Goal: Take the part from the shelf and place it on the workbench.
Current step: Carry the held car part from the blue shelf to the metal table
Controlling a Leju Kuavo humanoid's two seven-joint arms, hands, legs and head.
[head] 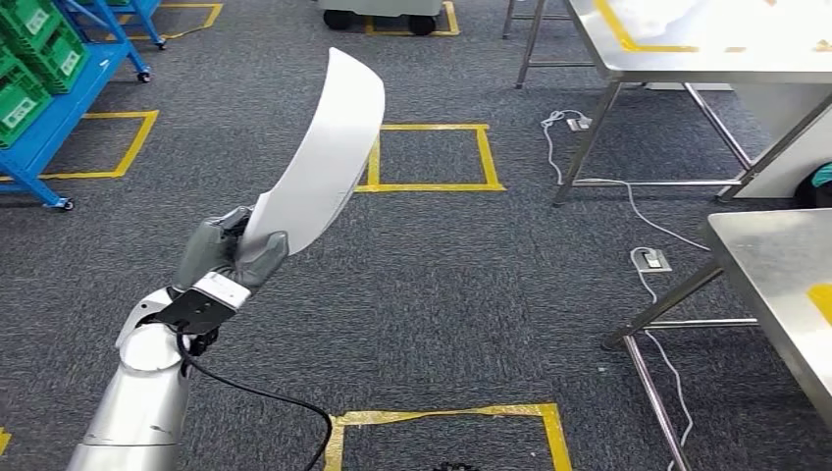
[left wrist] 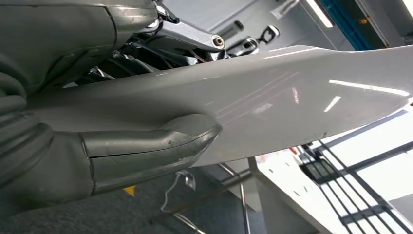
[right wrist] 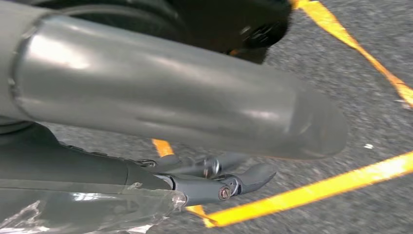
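Carrying the part [head: 329,147] across the shop floor, we hold it at its lower end in our left hand [head: 228,250], thumb [left wrist: 160,146] pressed against one glossy face and the darker fingers [left wrist: 185,36] curled behind the other. It is a long, curved white panel, rising tilted up and to the right above the grey carpet [head: 442,285], touching nothing but the hand.

We judge the pick-up done and the transport step in hand: the blue shelf [head: 59,108] stands well off to our left, and the steel workbench [head: 775,265] lies to our right, its top not yet reached. A second steel table [head: 628,49] stands further back on that side.

Our right hand [right wrist: 214,183] hangs low over the yellow floor tape [right wrist: 311,192], holding nothing; its fingers look loosely curled, though we cannot tell for certain whether they are closed.

What comes next, as we read it, is a turn toward the bench, then lowering the panel flat onto bare metal before the thumb lets go. The long free end calls for care near the table legs and the white cable [head: 628,206] trailing across the carpet.

Green bins [head: 29,59] sit on the shelf, white labels on their fronts; what they hold is hidden from our angle.
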